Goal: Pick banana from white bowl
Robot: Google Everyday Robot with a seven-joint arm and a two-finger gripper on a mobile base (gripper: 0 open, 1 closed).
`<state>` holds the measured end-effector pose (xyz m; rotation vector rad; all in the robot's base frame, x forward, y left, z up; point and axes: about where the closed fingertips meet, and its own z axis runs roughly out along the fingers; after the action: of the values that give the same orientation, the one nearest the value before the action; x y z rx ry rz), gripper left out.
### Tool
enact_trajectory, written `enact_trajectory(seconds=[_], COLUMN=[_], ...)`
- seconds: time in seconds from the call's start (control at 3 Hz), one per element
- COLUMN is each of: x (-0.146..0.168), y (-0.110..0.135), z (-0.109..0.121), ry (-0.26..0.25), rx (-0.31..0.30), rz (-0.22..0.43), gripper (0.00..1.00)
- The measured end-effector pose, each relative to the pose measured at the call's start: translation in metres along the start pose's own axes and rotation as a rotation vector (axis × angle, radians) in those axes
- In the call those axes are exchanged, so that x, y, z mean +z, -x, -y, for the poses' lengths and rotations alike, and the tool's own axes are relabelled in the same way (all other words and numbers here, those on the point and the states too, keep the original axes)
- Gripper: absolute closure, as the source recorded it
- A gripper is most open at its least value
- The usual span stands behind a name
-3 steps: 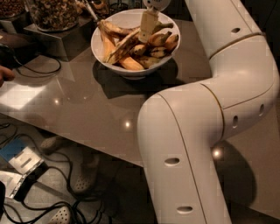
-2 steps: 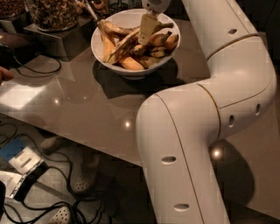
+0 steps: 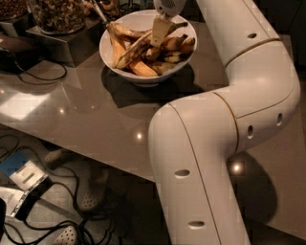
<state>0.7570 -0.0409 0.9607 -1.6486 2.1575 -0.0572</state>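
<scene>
The white bowl (image 3: 143,76) stands at the back of the grey table and holds several bananas. The banana (image 3: 136,50), long, nearly straight and dull yellow with dark streaks, lies diagonally across the bowl's middle. A curved spotted banana (image 3: 125,32) lies behind it, and short orange-yellow ones (image 3: 141,70) lie at the front. My gripper (image 3: 160,29) reaches down from the top edge into the bowl, at the upper right end of the long banana. Its upper part is cut off by the frame.
My white arm (image 3: 239,95) fills the right half of the view and hides the table there. A clear container of brown food (image 3: 57,14) stands on a dark box left of the bowl. A black cable (image 3: 33,76) lies on the table. The table's front edge (image 3: 71,148) runs diagonally, with shoes and cables on the floor below.
The arm's elbow has shifted slightly. The gripper stays down in the bowl at the same spot, and the bananas have not visibly moved.
</scene>
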Motion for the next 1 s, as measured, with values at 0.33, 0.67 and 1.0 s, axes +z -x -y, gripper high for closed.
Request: enact_trajectory(seconds=[0.33,0.67,1.0], x=[0.0047,0.0047,0.0027], y=[0.0053,0.0053,0.0109], z=[0.0055,0.0056,0.0089], ry=[-0.018,-0.018,-0.031], rx=[-0.001,-0.001,-0.011], rz=[0.016,0.016,0.047], gripper=[0.8,0.99,1.0])
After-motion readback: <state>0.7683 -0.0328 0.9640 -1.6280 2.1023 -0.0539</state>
